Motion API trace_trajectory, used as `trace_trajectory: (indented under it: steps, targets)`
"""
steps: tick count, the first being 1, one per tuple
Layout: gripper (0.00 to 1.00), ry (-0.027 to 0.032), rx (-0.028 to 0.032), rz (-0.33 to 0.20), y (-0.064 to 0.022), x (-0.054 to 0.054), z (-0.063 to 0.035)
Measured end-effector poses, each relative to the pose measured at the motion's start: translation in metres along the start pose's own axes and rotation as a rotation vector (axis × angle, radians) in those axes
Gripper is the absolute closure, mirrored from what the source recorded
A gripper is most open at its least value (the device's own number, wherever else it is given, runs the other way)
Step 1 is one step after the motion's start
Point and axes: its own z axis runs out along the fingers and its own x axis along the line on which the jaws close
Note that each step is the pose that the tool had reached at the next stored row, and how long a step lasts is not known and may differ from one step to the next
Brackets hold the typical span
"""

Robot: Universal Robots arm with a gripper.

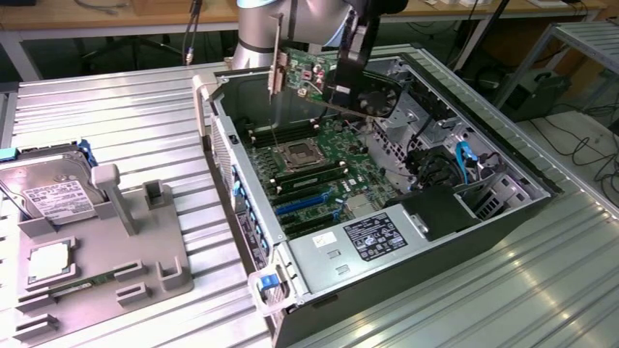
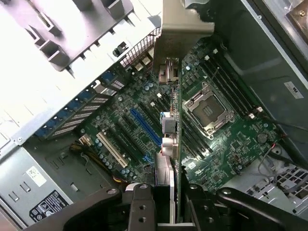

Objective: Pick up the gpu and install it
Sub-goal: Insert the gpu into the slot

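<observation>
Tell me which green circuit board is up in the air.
The gpu, clamped in the gripper above the open case, silver bracket on one end. The motherboard lies flat inside the case.

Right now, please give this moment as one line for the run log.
end effector: shut on gpu | gpu: held above motherboard in open case | installed: not yet
</observation>
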Motion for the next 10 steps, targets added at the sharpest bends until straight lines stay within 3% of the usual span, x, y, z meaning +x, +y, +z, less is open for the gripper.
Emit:
trace_trajectory:
  steps: [1, 2, 10]
  targets:
    - [0.72, 0.0003, 0.0001, -0.056, 0.0, 0.0, 0.0]
    - [0.72, 0.0005, 0.0001, -0.076, 0.0, 0.0, 0.0]
    - [0.72, 0.001, 0.0002, -0.148, 0.0, 0.0, 0.0]
